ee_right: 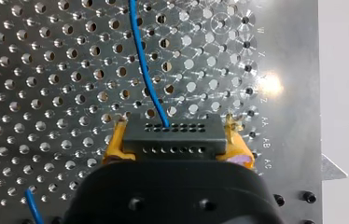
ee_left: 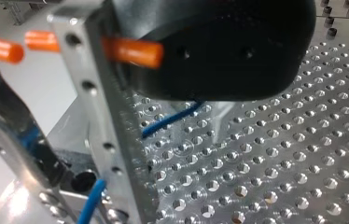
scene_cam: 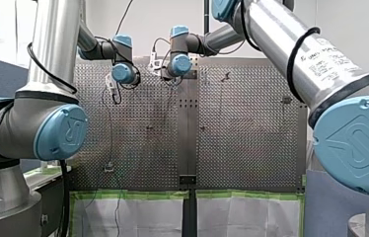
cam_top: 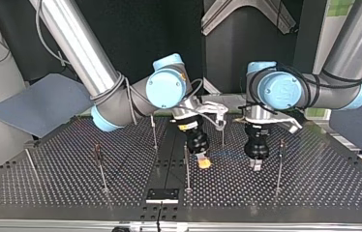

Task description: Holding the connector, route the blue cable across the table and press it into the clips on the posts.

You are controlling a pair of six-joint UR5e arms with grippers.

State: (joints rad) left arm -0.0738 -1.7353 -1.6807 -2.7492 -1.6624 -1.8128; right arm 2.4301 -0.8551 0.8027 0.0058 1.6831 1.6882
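My right gripper (ee_right: 176, 127) is shut with its yellow pads (ee_right: 116, 140) on the two ends of a black connector (ee_right: 170, 137). The blue cable (ee_right: 144, 70) leaves the connector's top and runs ahead over the perforated plate. In the top view this gripper (cam_top: 202, 162) hangs low over the plate near the middle. My left gripper (cam_top: 255, 165) stands beside it, toward that view's right. A faint stretch of the blue cable (cam_top: 227, 153) runs between them. In the left wrist view the blue cable (ee_left: 170, 120) comes out from under the gripper's black housing (ee_left: 219, 46).
Several thin posts stand on the plate: one (cam_top: 187, 166) just in front of my right gripper, one (cam_top: 279, 164) beside my left gripper, others (cam_top: 100, 166) further to the top view's left. A black block (cam_top: 162, 195) sits at the near edge. A drilled metal bracket (ee_left: 102, 130) stands close beside my left gripper.
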